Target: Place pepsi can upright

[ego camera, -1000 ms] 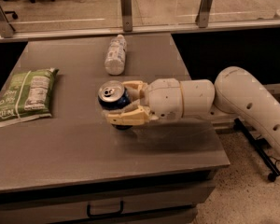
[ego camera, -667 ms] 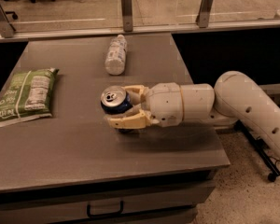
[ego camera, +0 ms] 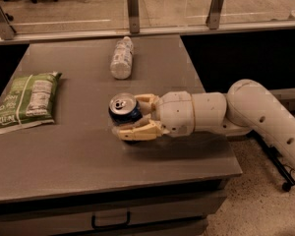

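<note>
Blue pepsi can (ego camera: 124, 108), inside tool (ego camera: 127, 115) (table (ego camera: 78, 149) middle)

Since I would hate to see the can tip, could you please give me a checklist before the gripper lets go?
1. Grip: the gripper is already opening around the can, a finger on each side.
2. Can upright: ok, its silver top faces up.
3. Base resting on the table: cannot tell, the lower finger hides it.
4. Room around it: ok, the bottle and the snack bag lie well apart.
5. Table edge: ok, the can is well inside it.
</note>
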Available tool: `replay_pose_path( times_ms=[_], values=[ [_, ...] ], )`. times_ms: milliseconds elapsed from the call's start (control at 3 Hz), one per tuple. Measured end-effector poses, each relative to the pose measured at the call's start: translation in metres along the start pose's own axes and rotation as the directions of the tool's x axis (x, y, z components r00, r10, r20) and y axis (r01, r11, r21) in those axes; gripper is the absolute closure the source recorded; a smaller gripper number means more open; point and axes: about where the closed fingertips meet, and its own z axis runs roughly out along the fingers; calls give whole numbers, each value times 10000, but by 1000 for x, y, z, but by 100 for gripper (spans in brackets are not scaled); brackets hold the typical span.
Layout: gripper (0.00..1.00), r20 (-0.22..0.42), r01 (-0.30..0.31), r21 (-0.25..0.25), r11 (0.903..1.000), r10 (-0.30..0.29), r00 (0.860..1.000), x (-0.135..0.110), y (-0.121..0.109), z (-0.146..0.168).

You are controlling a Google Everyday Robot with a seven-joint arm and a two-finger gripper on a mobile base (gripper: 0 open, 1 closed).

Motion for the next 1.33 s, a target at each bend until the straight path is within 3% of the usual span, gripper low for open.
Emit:
replay_pose_path(
  times_ms=[333, 1000, 1333],
  values=[
    [5, 0, 0, 0, 10000, 0, 10000, 0, 0, 0],
    [0, -653, -431, 566, 9975, 468, 9968, 10, 5, -30],
    [0, -1154, -508, 1146, 9921, 641, 9912, 11, 5, -61]
  ],
)
